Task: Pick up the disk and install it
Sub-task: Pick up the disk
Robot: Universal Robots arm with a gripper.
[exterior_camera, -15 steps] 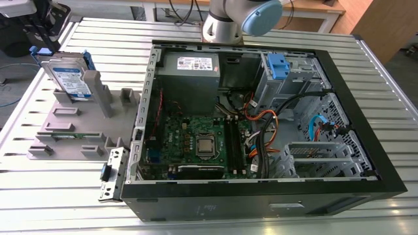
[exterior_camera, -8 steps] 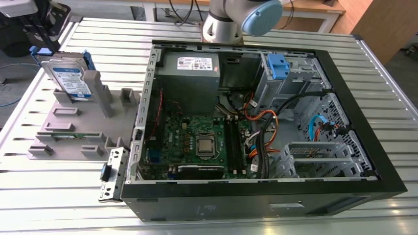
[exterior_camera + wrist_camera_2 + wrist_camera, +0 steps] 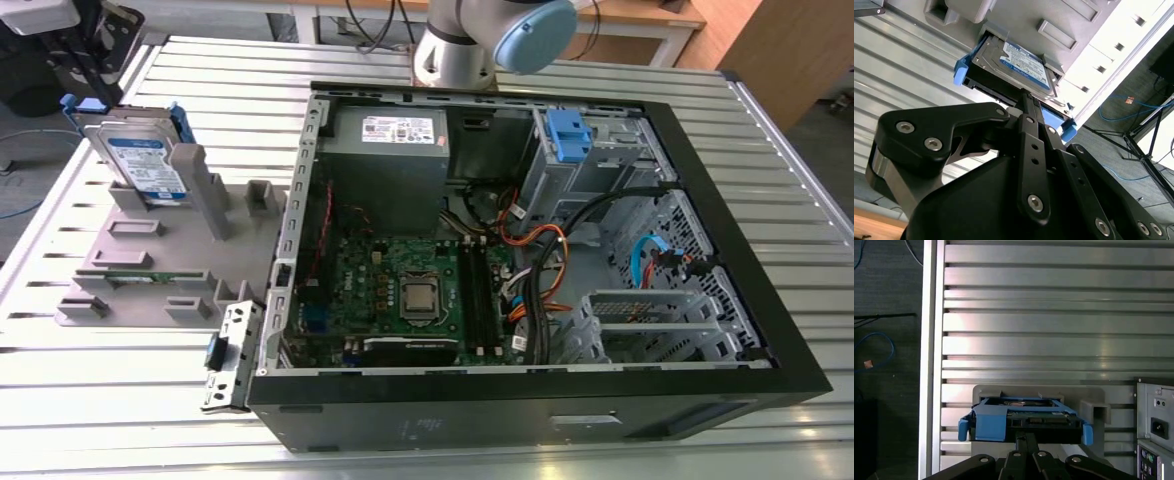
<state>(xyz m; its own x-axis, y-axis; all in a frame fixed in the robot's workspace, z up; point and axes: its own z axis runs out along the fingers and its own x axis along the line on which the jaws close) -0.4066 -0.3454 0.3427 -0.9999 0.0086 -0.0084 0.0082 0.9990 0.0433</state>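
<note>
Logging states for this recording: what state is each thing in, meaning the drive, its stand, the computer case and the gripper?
silver-grey disk in a blue plastic frame: standing on edge in the stand, not installed.
grey plastic stand: holding the disk in one slot.
black computer case: lying on its side, side cover off, inside exposed.
black gripper: shut, tips at the disk's near edge in both wrist views.

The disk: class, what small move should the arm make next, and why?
Probably ease the pincer straight toward the blue-framed edge of the disk, keeping it centred. The disk stands upright in the grey holder on the exterior view's left, outside the computer case, and both wrist views show the pincer aimed at that edge.
</note>
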